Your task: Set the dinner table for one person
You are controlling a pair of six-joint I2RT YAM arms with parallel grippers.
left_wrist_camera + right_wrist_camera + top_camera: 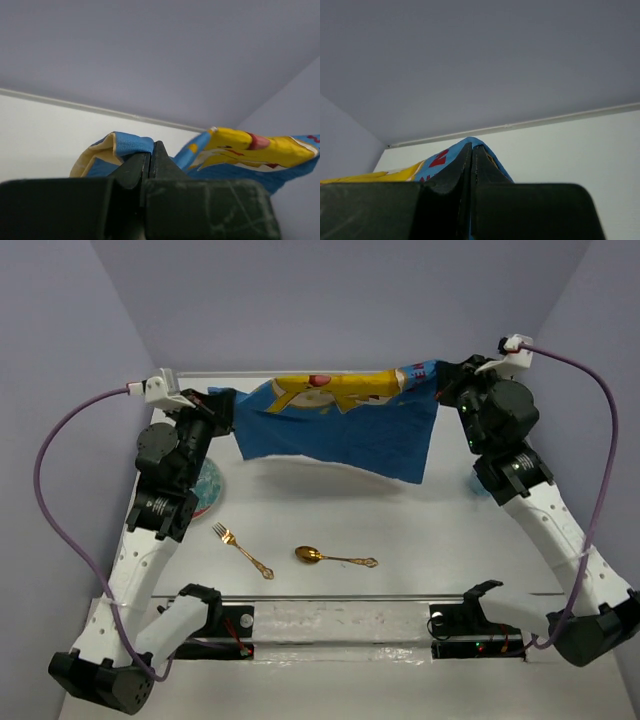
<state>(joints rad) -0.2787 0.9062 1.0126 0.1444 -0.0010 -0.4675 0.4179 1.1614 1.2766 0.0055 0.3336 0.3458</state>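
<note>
Over the far edge of the large matte white tabletop (pixel 400 530), the left gripper (pixel 152 146) and right gripper (pixel 471 148) each pinch tight a corner of the blue cartoon-printed cloth placemat (pixel 340 430), which hangs spread between them, so the next move probably calls for lowering it flat with both arms together.

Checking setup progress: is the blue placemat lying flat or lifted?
Lifted: the placemat hangs stretched between the left tool and right tool, both shut on its upper corners, above the table.

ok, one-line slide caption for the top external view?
Left end effector and right end effector hold the blue placemat stretched above the dinner table, gold fork and spoon lying on it.
</note>
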